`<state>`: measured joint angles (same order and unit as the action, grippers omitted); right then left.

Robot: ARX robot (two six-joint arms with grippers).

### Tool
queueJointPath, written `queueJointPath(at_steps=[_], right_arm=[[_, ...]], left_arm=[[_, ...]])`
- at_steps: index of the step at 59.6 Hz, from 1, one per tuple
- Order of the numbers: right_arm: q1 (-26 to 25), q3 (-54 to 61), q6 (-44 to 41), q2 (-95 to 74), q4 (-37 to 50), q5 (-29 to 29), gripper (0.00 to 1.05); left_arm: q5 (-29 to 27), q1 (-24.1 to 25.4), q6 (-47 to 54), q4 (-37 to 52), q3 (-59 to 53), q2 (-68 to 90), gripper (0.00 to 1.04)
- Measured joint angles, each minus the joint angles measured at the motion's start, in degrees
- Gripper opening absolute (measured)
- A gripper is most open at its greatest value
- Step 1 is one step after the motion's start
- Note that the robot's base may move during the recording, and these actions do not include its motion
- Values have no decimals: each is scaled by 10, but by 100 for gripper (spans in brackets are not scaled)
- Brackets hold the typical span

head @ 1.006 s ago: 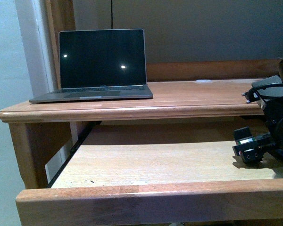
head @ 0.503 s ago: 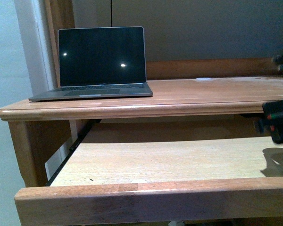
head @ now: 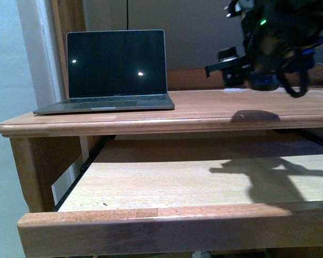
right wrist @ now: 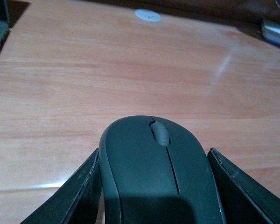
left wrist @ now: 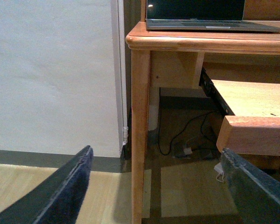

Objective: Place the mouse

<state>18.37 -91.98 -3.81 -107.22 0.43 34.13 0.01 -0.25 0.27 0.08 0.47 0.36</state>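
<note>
Spanning lower centre of right wrist view, mouse [right wrist: 159,179] is clamped at both flanks by right gripper [right wrist: 153,153], over desk top [right wrist: 130,70]. Shell is judged light, rigid, smooth, slip-prone; side hold is favoured. Left gripper [left wrist: 155,151] fingers are spread, empty.

Mouse [right wrist: 158,172]: matte dark grey, scroll wheel slightly lighter grey. Counter [right wrist: 107,70]: reddish-orange wood with fine straight grain. Pull-out shelf [head: 167,183]: paler yellow-tan wood, front rail reddish-brown. Laptop [head: 117,64]: black screen, grey body. Small round disc [right wrist: 148,15] at the counter's back edge: white. Right claw fingers [right wrist: 79,196]: black. Wall [left wrist: 51,70]: off-white.
</note>
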Motion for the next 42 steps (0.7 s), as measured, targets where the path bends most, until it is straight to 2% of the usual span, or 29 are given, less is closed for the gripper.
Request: queueJointPath(at_steps=[2,5,16,29,42], right_arm=[[3,-39,2,-35,-14,14,59],[7,-77,2,-69,-24,29,59],[20,-222,0,-183,-50,72,59],[41,-352,-6,-272,-100,76,60],[50,-336,-23,-280,-27,76,93]], left_arm=[[0,0,0,0,0,0,94],[0,0,0,0,0,0,99],[0,0,0,0,0,0,97],[0,0,0,0,0,0,97],[0,0,0,0,0,0,97]])
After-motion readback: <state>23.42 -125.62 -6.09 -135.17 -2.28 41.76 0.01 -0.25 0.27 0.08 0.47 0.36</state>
